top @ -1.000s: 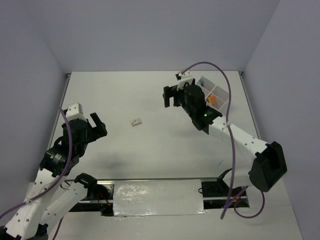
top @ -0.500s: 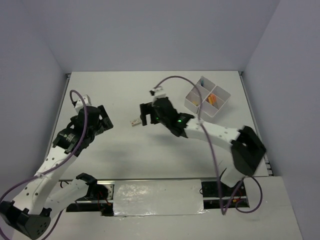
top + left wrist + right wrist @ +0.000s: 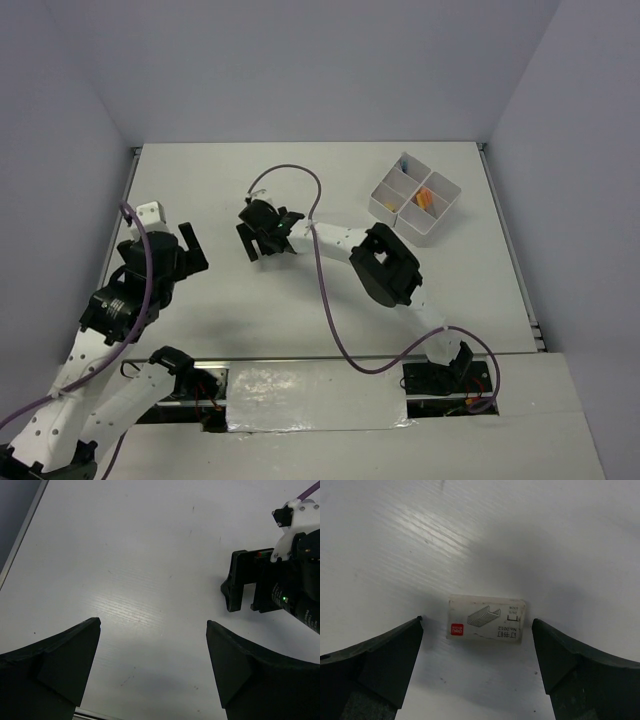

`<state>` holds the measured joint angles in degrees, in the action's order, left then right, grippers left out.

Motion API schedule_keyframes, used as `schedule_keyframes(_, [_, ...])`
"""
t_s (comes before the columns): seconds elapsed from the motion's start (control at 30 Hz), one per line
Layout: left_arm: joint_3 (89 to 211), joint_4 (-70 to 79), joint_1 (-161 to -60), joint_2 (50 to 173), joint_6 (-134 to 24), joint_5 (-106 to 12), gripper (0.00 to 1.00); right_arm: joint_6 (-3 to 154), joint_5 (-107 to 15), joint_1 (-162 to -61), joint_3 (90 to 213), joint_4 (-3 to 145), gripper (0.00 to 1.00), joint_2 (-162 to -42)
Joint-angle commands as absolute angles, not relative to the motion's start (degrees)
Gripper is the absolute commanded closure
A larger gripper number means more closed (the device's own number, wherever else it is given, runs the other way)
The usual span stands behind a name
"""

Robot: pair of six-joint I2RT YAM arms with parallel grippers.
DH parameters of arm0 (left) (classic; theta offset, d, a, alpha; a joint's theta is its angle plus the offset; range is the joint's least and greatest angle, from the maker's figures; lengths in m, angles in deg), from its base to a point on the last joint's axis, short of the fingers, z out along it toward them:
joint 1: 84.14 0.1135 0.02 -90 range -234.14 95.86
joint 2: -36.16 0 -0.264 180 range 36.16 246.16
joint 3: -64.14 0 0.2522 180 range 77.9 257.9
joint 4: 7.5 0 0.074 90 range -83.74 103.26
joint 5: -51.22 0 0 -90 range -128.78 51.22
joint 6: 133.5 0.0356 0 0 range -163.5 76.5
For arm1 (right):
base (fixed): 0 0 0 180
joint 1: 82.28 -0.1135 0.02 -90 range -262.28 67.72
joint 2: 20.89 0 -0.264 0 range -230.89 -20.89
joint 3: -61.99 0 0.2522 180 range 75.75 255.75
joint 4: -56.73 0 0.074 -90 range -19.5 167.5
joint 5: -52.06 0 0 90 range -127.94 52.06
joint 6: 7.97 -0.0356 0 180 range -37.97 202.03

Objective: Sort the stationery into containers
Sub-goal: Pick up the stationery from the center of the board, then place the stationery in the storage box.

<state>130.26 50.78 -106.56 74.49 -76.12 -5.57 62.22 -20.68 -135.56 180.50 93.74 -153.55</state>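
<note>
The divided box (image 3: 415,197) is taken as the reference landmark. It is a white square container with a cross divider and stands on the table (image 3: 220,180) near the far right corner. Orange and yellow items (image 3: 425,198) are seen inside it, close to the divider. Which compartment holds them cannot be determined.

The right gripper (image 3: 476,622) is positioned well to the left of the divided box and slightly nearer the arm bases, with the right arm stretched across the table. Its jaws are spread wide. A staple carton (image 3: 486,619) is located between the two fingers in the right wrist view. The carton is a small white rectangle printed with a staple drawing and a red mark, and it lies flat on the table. A gap is visible on each side of it, so it is touched by neither finger (image 3: 380,655). In the top view the carton is hidden under the gripper.

The left gripper (image 3: 152,625) is positioned still farther left of the divided box, beyond the right gripper and apart from it. Its jaws are also spread wide, and only bare table is seen between them. A purple cable (image 3: 290,170) is looped above the right arm.
</note>
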Motion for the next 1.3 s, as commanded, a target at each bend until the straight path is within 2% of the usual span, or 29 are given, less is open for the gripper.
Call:
schedule_keyframes(0.0, [130.0,48.3,-106.3,74.2,-73.4,-6.6,0.01,62.9,-17.5,-135.7,183.5,98.3,0.03,-154.0])
schedule_keyframes(0.2, [129.4,47.4,-106.3,73.2,-72.7,-8.4,0.01,63.1,-17.1,-136.0,180.4,96.1,0.05,-152.6])
schedule_keyframes(0.27, [129.3,47.3,-106.3,72.6,-72.5,-8.6,0.01,63.6,-19.0,-136.0,180.5,95.7,0.14,-152.7])
schedule_keyframes(0.4, [129.3,47.1,-106.3,72.0,-72.5,-8.7,0.01,64.4,-21.0,-136.0,188.0,100.6,0.18,-158.6])
schedule_keyframes(0.43, [129.2,47.0,-106.3,71.8,-72.5,-8.8,0.01,64.6,-21.5,-135.9,188.9,101.1,0.26,-159.4])
schedule_keyframes(0.47, [129.2,47.0,-106.3,71.4,-72.4,-8.8,0.01,64.9,-22.2,-135.9,190.2,102.1,0.43,-159.9])
schedule_keyframes(0.5, [129.1,47.0,-106.3,71.3,-72.3,-8.8,0.01,64.6,-21.9,-135.9,190.1,102.4,0.51,-160.1])
schedule_keyframes(0.57, [129.1,46.9,-106.3,70.7,-72.3,-8.8,0.01,64.5,-21.2,-136.0,186.4,100.3,0.74,-158.2])
schedule_keyframes(0.63, [129.0,46.8,-106.3,70.4,-72.2,-9.0,0.01,66.6,-20.9,-135.9,180.5,95.7,0.76,-150.7])
schedule_keyframes(0.67, [129.0,46.8,-106.3,70.4,-72.1,-9.0,0.01,67.2,-20.5,-135.6,173.7,91.6,0.77,-147.6])
schedule_keyframes(0.7, [129.0,46.7,-106.3,70.3,-72.1,-9.3,0.01,68.4,-20.2,-134.3,170.2,90.3,0.77,-140.3])
schedule_keyframes(0.77, [129.0,46.6,-106.3,70.2,-72.0,-9.7,0.01,67.8,-18.6,-131.7,163.2,91.6,0.75,-133.2])
schedule_keyframes(0.8, [129.0,46.4,-106.4,69.8,-71.9,-10.3,0.01,67.1,-17.5,-130.0,160.9,92.2,0.75,-126.1])
schedule_keyframes(0.83, [128.8,46.1,-106.4,69.7,-71.6,-10.6,0.01,66.1,-15.0,-126.7,156.7,93.5,0.74,-119.1])
schedule_keyframes(0.97, [128.5,45.4,-106.4,68.7,-71.1,-11.8,0.01,61.6,-8.7,-114.2,147.2,95.2,0.74,-106.1])
schedule_keyframes(1.07, [128.3,45.2,-106.4,68.5,-70.7,-12.8,0.01,55.3,-5.4,-104.8,142.0,95.9,0.75,-103.1])
schedule_keyframes(1.1, [128.4,44.9,-106.4,68.4,-70.7,-12.9,0.01,53.3,-3.5,-103.8,141.1,96.2,0.74,-102.0])
schedule_keyframes(1.17, [128.3,44.9,-106.4,68.3,-70.5,-13.7,0.01,48.2,3.4,-103.2,137.9,95.2,0.83,-99.9])
schedule_keyframes(1.2, [128.3,44.8,-106.4,68.0,-70.4,-14.0,0.01,46.7,5.0,-103.1,136.7,94.1,0.85,-99.4])
schedule_keyframes(1.27, [128.1,44.6,-106.8,67.5,-70.2,-14.4,0.01,40.9,7.7,-102.3,135.6,94.0,0.81,-99.7])
